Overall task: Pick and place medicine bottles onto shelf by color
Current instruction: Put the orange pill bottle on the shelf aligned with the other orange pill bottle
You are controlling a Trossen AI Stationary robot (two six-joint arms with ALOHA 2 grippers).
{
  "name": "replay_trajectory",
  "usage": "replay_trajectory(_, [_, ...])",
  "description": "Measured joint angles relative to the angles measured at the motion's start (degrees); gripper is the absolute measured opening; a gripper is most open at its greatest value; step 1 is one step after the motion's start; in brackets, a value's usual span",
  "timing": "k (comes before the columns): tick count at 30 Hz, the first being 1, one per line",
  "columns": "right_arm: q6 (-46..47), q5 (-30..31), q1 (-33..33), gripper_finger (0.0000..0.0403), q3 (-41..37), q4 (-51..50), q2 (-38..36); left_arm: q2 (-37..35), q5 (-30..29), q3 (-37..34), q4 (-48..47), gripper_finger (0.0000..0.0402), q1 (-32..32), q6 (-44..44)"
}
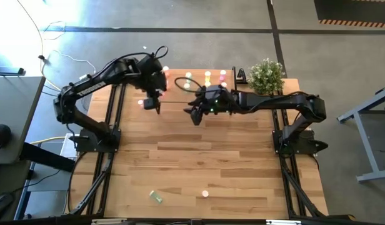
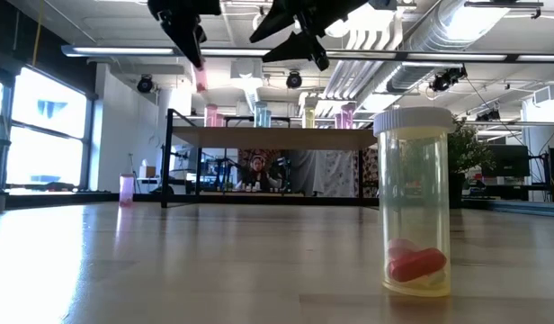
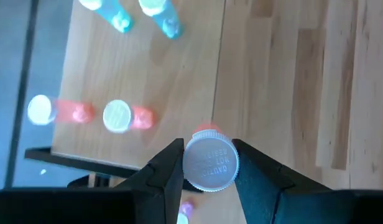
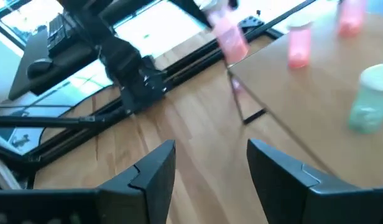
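Nearest you in the low view stands a yellow-tinted medicine bottle [image 2: 414, 200] on the tabletop [image 1: 211, 162], upright, white cap on top, red and pale pills at its bottom; it is not the one in hand, so look past it.

Start at the left: your left gripper [image 3: 207, 177] has its jaws closed on the white cap of a pink bottle [image 3: 209, 160]; the bottle hangs tilted from the jaws, long axis off vertical, clear of any surface. In the high view that gripper [image 1: 150, 100] sits just off the shelf's [image 1: 199, 94] left end, so the shelf lies to the right of the held bottle, close by; two pink bottles [image 3: 128, 116] already stand on the near part of the shelf top, with bluish-green ones [image 3: 161, 15] farther along. I judge the coming move turns on carrying the bottle sideways over the shelf edge to join the pink pair, bringing it upright.

Further right, your right gripper [image 1: 197, 114] hovers over the tabletop just in front of the shelf; its jaws [image 4: 207, 165] stand wide apart with nothing between them. The left arm is the one that matters here.
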Motion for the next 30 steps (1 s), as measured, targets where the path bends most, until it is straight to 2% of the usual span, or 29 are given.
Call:
replay_trajectory(7, [-3.0, -0.39, -3.69, 0.019, 0.0, -4.0, -2.49, 6.35, 2.8, 4.98, -0.76, 0.0106, 2.21, 0.4])
replay_trajectory(21, [-4.31, -1.22, -6.26, 0.019, 0.0, -7.59, -2.77, 12.41, 3.78, 5.12, -1.28, 0.0112, 4.14, -1.75])
replay_trajectory(30, [-6.23, -1.21, -6.38, 0.019, 0.0, -7.59, -2.77, 13.25, 4.06, 5.1, -2.68, 0.0112, 6.07, -5.6])
